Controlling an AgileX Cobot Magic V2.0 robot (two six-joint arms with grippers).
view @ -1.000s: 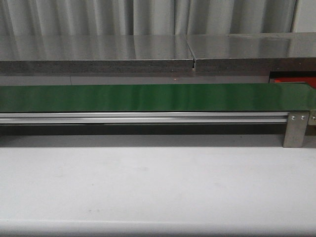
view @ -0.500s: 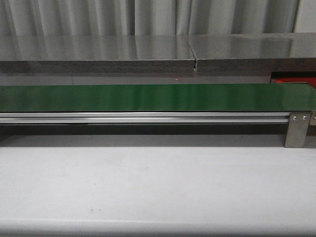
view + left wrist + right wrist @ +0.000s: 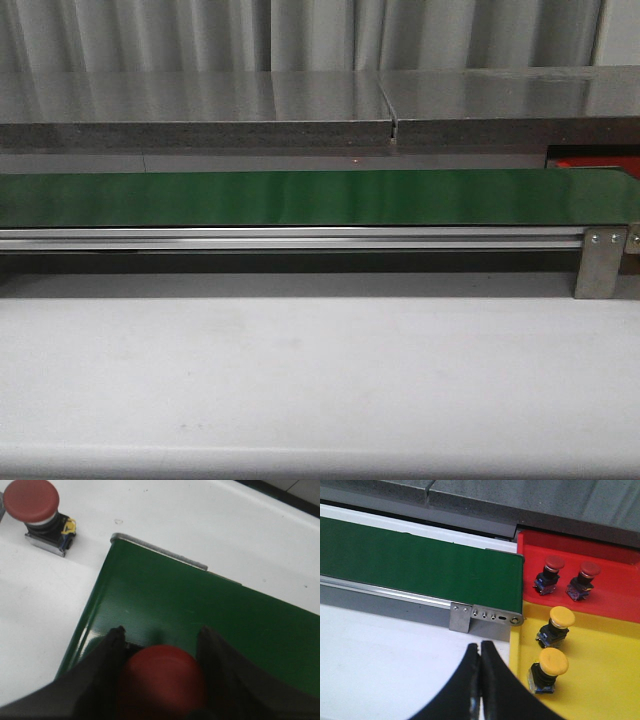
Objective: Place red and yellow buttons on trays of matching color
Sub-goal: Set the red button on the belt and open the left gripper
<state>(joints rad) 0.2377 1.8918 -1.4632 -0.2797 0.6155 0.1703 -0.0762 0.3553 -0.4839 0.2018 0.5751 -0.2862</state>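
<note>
We have the left end effector (image 3: 160, 655) clamped on a red button (image 3: 162, 677) over the green belt (image 3: 225, 625), with another red button (image 3: 37, 510) ahead of it on the bench (image 3: 210, 525). Right end effector (image 3: 480, 660) is pinched shut and empty; beside it two red buttons (image 3: 552, 572) sit in the red tray (image 3: 620, 587) and two yellow buttons (image 3: 557, 622) in the yellow tray (image 3: 605, 675). We judge four sorted, at least two reds left.
</note>
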